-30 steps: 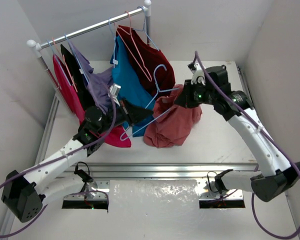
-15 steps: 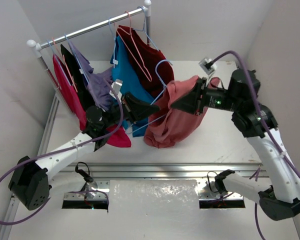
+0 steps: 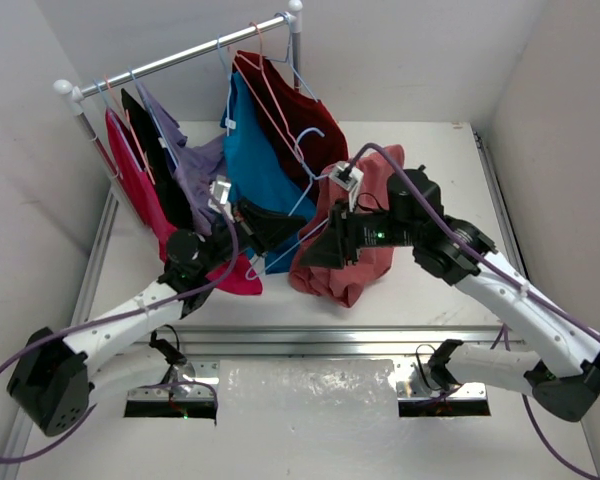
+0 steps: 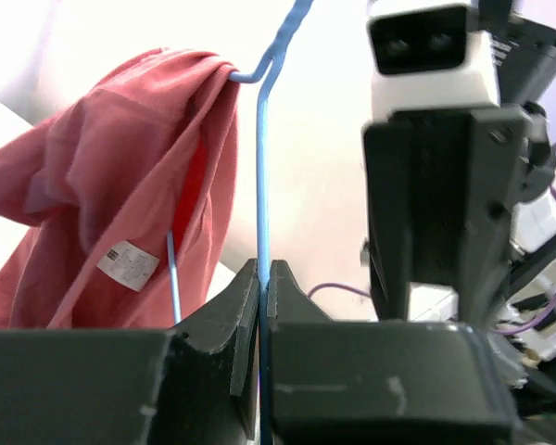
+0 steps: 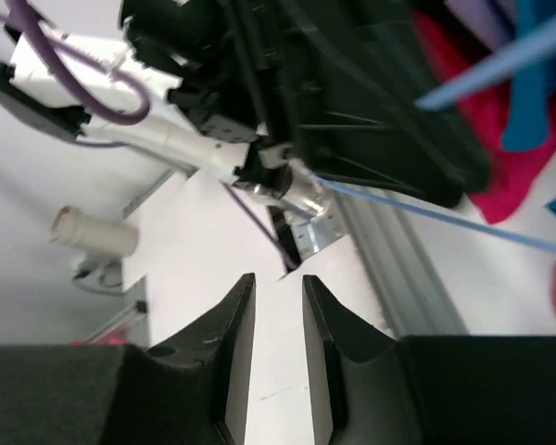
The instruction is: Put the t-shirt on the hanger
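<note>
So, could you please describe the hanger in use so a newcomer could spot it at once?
In front of the clothes rail, the left gripper pinches a thin wire hanger with the salmon t-shirt draped over it. It is pale blue, unlike the pink-red hanger carrying the maroon shirt.

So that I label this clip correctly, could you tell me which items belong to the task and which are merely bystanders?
In the job: t-shirt, hanger, left gripper shut on the hanger, right gripper.
Just hanging about: maroon shirt, teal shirt, magenta shirt, purple shirt, rail.
</note>
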Motion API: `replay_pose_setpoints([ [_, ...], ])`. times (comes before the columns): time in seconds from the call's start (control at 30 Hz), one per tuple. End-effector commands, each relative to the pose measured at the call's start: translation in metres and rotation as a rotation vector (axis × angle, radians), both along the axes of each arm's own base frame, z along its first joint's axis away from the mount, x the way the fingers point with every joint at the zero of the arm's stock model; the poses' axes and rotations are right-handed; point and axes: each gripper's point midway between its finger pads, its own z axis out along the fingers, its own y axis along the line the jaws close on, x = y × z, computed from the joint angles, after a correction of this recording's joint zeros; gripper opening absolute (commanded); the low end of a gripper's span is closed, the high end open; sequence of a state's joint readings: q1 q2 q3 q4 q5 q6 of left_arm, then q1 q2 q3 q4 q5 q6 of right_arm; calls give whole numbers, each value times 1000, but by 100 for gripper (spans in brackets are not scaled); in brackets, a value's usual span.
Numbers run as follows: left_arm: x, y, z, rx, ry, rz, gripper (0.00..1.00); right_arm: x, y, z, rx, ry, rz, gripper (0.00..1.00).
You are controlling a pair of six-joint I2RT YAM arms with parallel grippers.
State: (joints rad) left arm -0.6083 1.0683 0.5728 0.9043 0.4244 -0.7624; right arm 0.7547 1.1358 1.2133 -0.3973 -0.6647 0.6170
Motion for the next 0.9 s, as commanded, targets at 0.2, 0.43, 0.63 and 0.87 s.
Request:
replay_pose_setpoints([
  [0.2, -40, 35, 4, 3, -214, 77, 0, 46, -50, 23, -82, -313, -348, 47],
  [0.43, -51, 42, -20, 46, -218, 80, 0, 73, -109, 34, -251, -665, -538, 79],
  [0.63, -61, 40, -24, 78, -260, 39, 0, 94, -124, 16, -494, -900, -451, 99],
  [0.87, -80, 30, -22, 124, -325, -86, 0, 94, -114, 31, -413, -1149, -395, 96],
])
